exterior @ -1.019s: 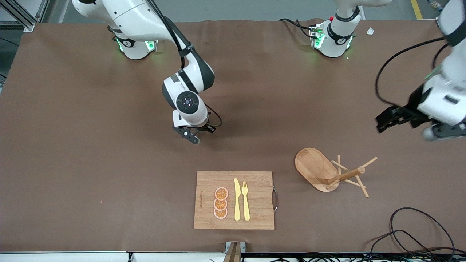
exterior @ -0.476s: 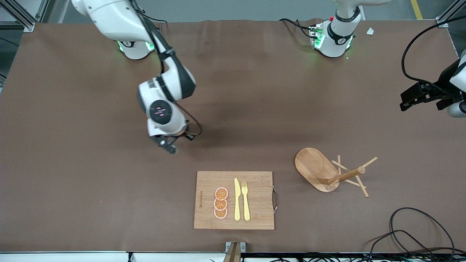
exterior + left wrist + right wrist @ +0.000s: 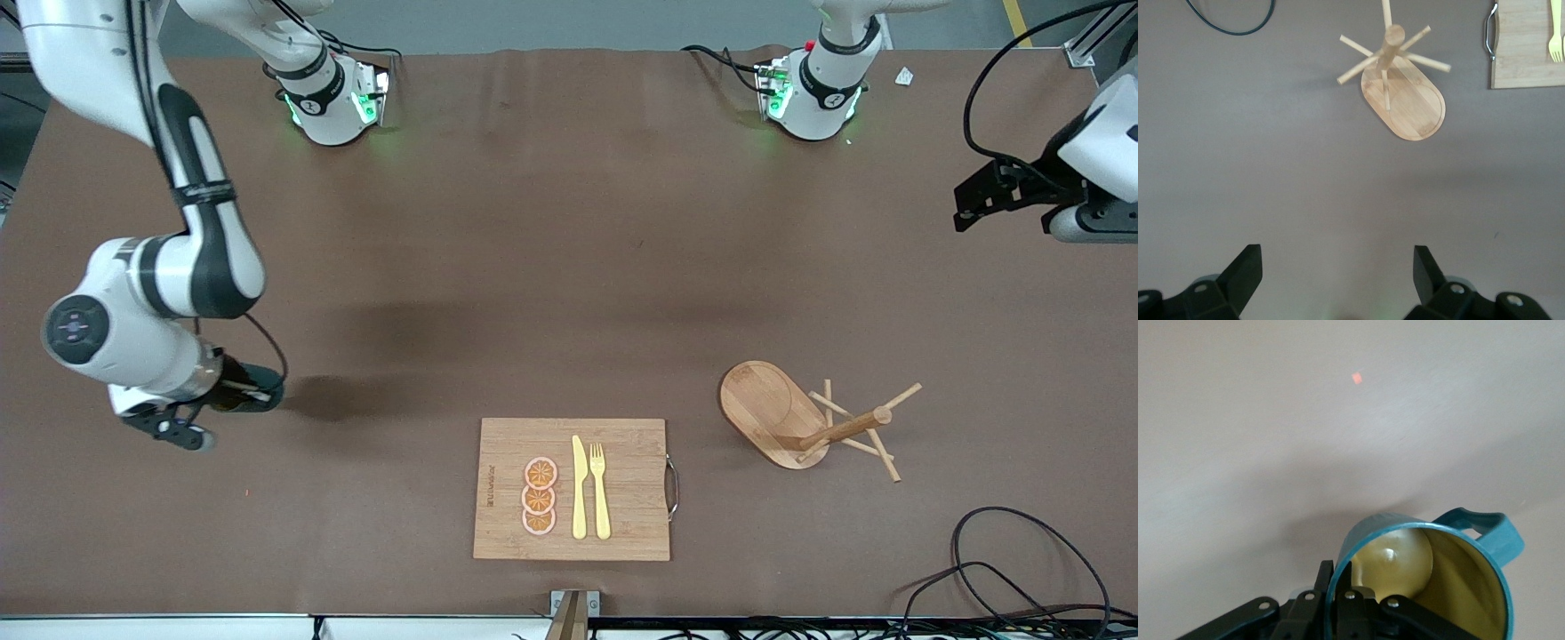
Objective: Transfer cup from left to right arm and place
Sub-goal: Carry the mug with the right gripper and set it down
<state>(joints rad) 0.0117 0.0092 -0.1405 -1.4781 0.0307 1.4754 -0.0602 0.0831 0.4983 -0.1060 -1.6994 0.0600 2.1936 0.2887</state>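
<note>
The right gripper [image 3: 182, 425] hung low over the table [image 3: 569, 267] at the right arm's end, out at about nine o'clock from the cutting board [image 3: 622, 444]. It had the cup [image 3: 253, 396] pinched by the rim, one finger inside and one outside. From the right wrist camera the cup [image 3: 1431, 580] showed its teal wall, ochre inside and its handle sticking out to the side; I could not tell whether its base touched the cloth.

The left gripper [image 3: 978, 200] waited up in the air over the left arm's end of the table, its fingers [image 3: 1245, 273] spread wide with nothing between them.

The wooden peg rack [image 3: 805, 418] stood at roughly three o'clock from the board, well apart from both grippers. On the board lay three orange slices [image 3: 540, 496], a yellow knife [image 3: 579, 487] and a fork [image 3: 599, 489] side by side.
</note>
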